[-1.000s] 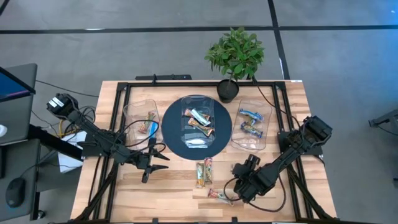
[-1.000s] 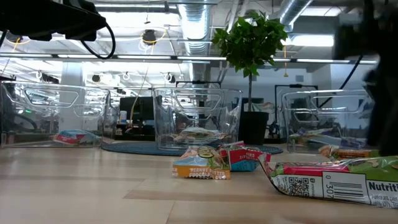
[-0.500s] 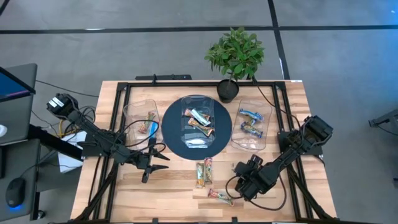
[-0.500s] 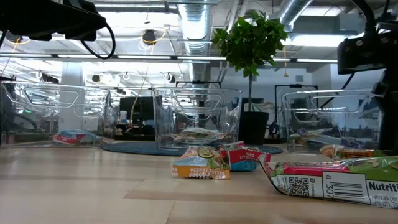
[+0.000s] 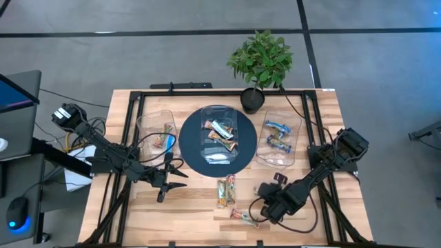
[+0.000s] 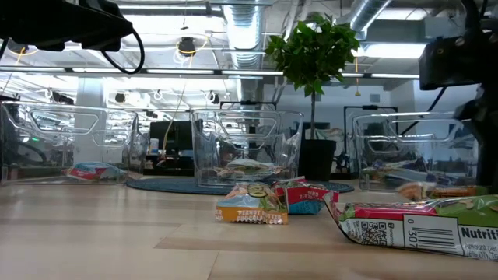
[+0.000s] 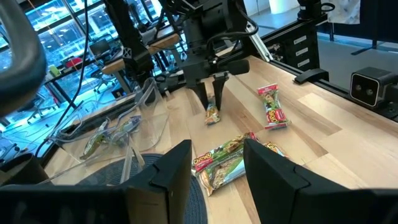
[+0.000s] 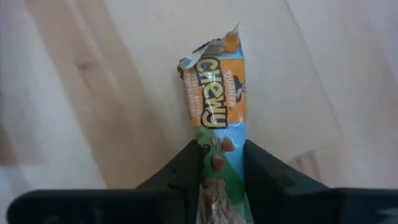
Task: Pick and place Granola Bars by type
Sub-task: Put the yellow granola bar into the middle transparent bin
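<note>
— Where's the right gripper [image 5: 261,211] now?

— Down at about five o'clock on the pale wooden slatted table [image 5: 193,217], fingers pinched on the orange-and-green "Chewy" wrapped granola bar [image 8: 214,118]. Its wrist camera shows that: the two dark fingers squeeze the wrapper's lower end, the torn top edge pointing away. From overhead the arm covers most of it.

— And the other arm's camera?

— It catches the same grip from across the table: jaws pointing down, the bar [image 7: 212,114] lying flat on the wood between them, and a red-and-green wrapped bar [image 7: 272,107] lying flat just beside it.

— The left gripper [image 5: 180,175]?

— Waiting near eight o'clock, fingers apart, nothing between them.

— The rest of the bars?

— Two wrapped bars side by side [image 5: 226,190] at six o'clock. Others lie in three clear plastic tubs: the left tub [image 5: 147,127] at nine, the middle tub [image 5: 218,146] on a round dark-blue mat [image 5: 191,148] at centre, the right tub [image 5: 293,156] at three.

— The room?

— A green potted plant [image 5: 260,60] at twelve, grey floor around, and the table-level camera shows ducts and strip lights [image 6: 233,31] overhead.
</note>
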